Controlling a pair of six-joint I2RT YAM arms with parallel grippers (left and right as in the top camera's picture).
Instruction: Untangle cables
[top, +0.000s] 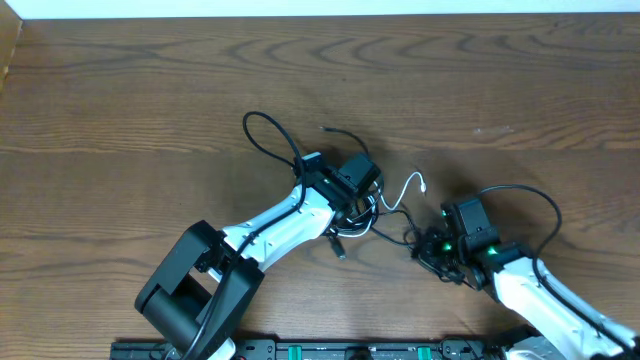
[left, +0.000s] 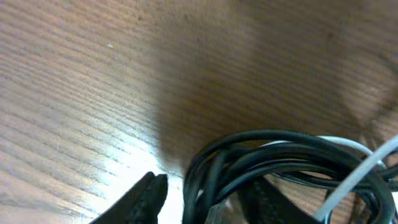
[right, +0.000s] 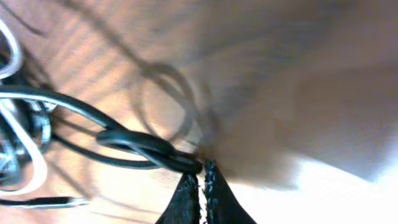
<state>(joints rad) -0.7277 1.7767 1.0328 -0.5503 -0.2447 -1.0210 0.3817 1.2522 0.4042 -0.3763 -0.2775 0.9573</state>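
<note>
— Where to look for the cables?
— Middle of the counter (top: 150, 90), bunched in a messy heap between the two arms.

— What kind?
— Black cable (left: 261, 152), looped round and round in coils. White cable (left: 357, 177) too, thin, poking out of the coils and curling off toward the right arm.

— Knotted or apart?
— Mixed up together. Hard to tell how tight.

— And the left pincer (left: 205, 190)?
— Spread apart. Down low over the heap, with black coils lying between the fingers (left: 146, 196). Not squeezing anything, with a strip of bare wood between that finger and the nearest coil.

— And the right pincer (right: 202, 174)?
— Pressed together. Pinching the black cable right at the tips, a doubled bit of it, like a skinny loop.

— Lying flat, that bit?
— No, up off the wood, with its shadow on the counter behind. Stretched from the tips back to the heap.

— Far apart, the two pincers?
— Near each other, not touching. Heap under the left one, one black strand reaching across to the right one.
</note>
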